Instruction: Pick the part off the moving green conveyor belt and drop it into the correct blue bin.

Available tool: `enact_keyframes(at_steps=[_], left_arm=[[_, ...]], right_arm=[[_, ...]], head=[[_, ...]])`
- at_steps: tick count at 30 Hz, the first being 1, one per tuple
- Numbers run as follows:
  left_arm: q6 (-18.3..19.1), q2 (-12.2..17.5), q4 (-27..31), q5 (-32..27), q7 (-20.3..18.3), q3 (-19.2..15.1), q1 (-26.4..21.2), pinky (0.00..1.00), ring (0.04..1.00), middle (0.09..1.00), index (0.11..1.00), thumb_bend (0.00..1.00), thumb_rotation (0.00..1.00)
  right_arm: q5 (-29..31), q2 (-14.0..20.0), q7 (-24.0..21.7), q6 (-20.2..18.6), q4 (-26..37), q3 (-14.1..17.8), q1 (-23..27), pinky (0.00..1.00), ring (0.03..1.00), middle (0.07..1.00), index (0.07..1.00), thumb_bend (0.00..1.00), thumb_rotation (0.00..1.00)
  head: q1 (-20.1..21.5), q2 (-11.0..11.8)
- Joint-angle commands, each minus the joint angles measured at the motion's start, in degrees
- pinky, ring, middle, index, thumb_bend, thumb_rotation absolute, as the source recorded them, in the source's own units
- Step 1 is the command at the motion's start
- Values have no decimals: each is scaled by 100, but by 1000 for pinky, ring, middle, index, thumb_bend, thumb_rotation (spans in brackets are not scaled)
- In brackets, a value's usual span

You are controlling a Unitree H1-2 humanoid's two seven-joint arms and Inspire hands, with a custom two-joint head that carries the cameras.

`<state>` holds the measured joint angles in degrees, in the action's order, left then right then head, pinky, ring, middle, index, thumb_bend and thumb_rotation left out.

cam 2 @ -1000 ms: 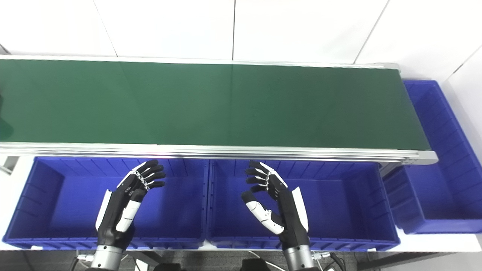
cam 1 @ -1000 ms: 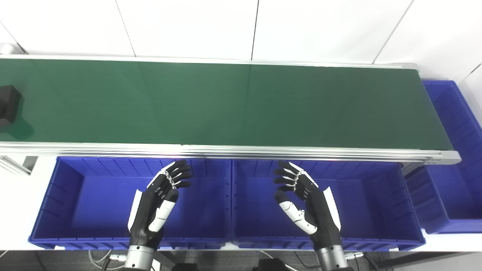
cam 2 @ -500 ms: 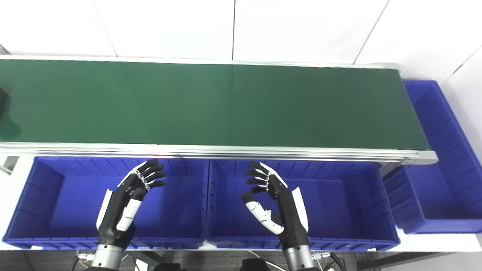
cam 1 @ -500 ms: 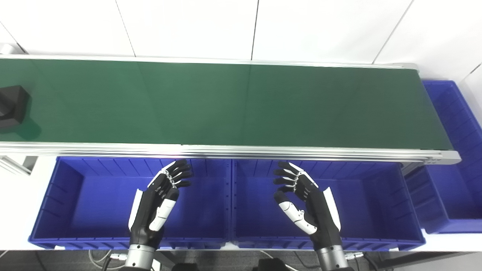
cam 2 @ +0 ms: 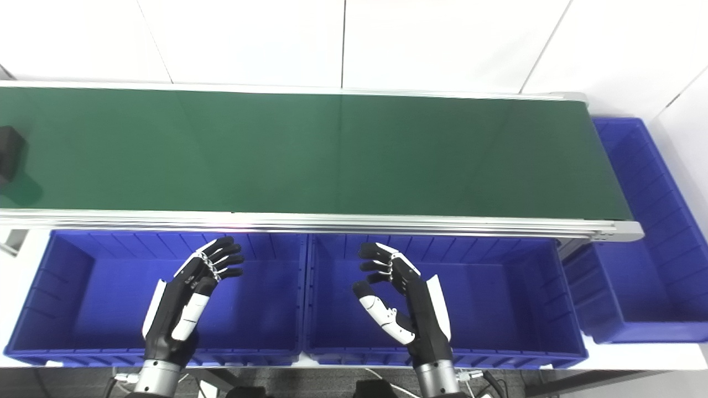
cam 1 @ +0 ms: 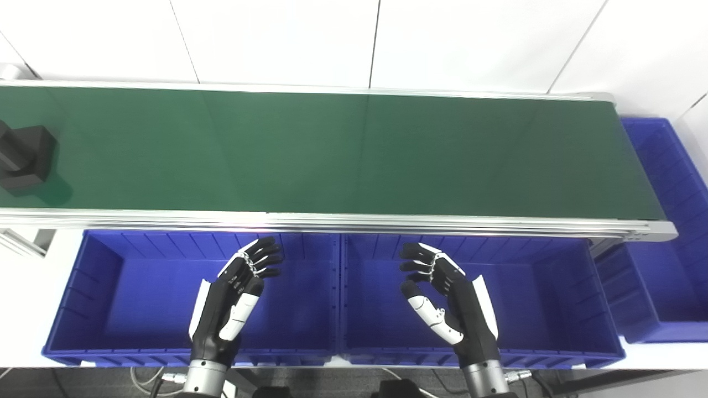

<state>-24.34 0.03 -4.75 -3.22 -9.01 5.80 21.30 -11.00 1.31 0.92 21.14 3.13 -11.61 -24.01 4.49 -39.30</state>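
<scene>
Left eye view shows a long green conveyor belt (cam 1: 343,155) going from left to right across the middle. A black part (cam 1: 25,157) sits on the belt at its far left end, close to the edge of the picture. It looks blocky, with a square end facing right. In the right eye view only a small bit of it shows at the left edge.

Three blue bins sit around the belt. The left blue bin (cam 1: 94,287) and the middle blue bin (cam 1: 553,287) stand side by side, touching, just in front of the near rail of the belt. The right blue bin (cam 1: 664,221) stands past the right end of the belt.

Both hands hang over the near bins and hold nothing. The left hand (cam 1: 229,301) is over the left blue bin, with its fingers (cam 1: 264,257) spread apart and a little bent, pointing toward the belt. The right hand (cam 1: 451,301) is over the middle blue bin, also open, fingers apart and curled a bit. The part is well apart from both hands.

White wall panels (cam 1: 276,38) stand behind the belt.
</scene>
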Motion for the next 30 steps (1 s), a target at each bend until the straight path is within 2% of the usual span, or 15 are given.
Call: enact_keyframes(at_steps=[1, 6, 14, 19, 21, 25, 30], left_arm=[[-257, 14, 52, 11, -49, -7, -41, 681, 737, 777, 792, 633, 769], [-254, 17, -47, 15, -85, -71, -62, 677, 732, 771, 786, 622, 764], [-258, -12, -140, -24, -157, -136, -87, 667, 722, 758, 775, 624, 732], [-258, -29, -200, 155, -73, -113, -111, 655, 713, 753, 768, 628, 725], [-258, -40, -213, 241, -15, -89, -114, 646, 707, 746, 761, 660, 726], [-258, -82, -268, 290, 37, -42, -128, 642, 701, 742, 755, 697, 716], [-258, -138, -375, 488, 239, 86, -167, 633, 692, 733, 752, 718, 711]], right_arm=[[-33, -64, 47, 179, 88, 4, 19, 615, 695, 742, 736, 427, 590], [-111, -93, 87, 268, -36, -14, 39, 613, 702, 746, 726, 413, 585], [-154, -104, 154, 488, -290, -27, 102, 609, 704, 744, 718, 385, 582], [-7, -83, 149, 534, -370, -5, 110, 604, 700, 740, 712, 393, 583], [106, -28, 151, 561, -416, -29, 134, 606, 699, 741, 714, 383, 585], [145, 84, 228, 575, -490, -59, 186, 597, 692, 734, 715, 393, 640], [462, 245, 164, 578, -589, -57, 231, 601, 699, 744, 721, 380, 648]], head=[[-5, 1], [-111, 252], [-265, 509], [-763, 686], [-915, 728], [-1275, 842], [-1935, 1057]])
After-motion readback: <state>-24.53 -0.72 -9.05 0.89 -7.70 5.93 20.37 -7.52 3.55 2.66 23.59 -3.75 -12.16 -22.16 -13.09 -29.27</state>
